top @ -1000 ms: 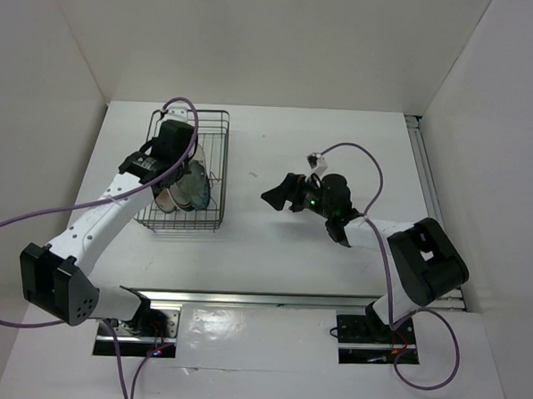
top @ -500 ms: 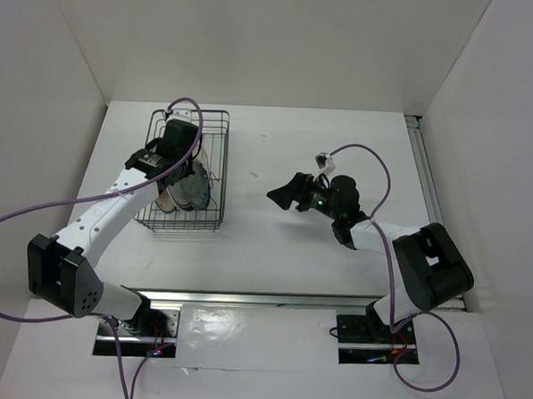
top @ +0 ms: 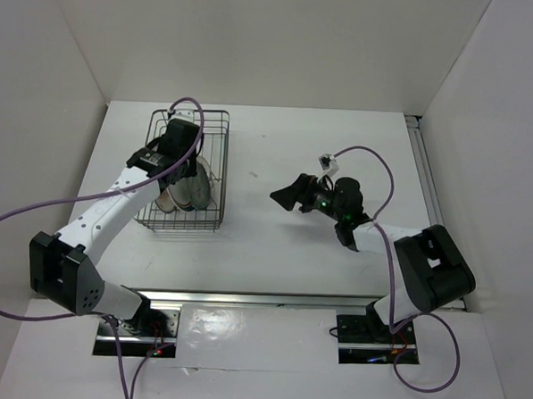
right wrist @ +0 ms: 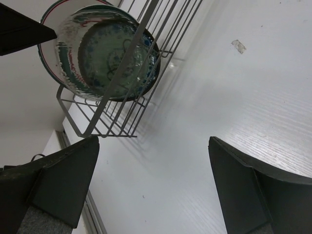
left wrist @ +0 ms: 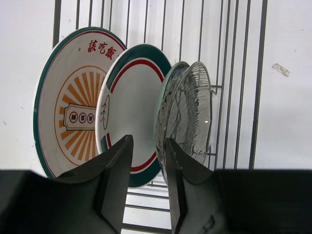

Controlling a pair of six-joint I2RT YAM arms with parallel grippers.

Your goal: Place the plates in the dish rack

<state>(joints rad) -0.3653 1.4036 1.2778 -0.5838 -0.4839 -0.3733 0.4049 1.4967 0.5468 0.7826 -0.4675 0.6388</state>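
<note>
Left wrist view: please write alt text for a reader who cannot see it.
Four plates stand on edge in the wire dish rack: orange-centred, red-ringed, teal, then clear grey. The left gripper's dark fingers, slightly parted and empty, fill the foreground.

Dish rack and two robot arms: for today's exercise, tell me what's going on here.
All four plates stand on edge in the dish rack: the large orange-centred plate, the red-ringed plate, the teal plate and the translucent grey plate. The left arm's fingers are parted just in front of them, gripping nothing. The right arm's fingers are wide open and empty over the table beside the rack.
</note>
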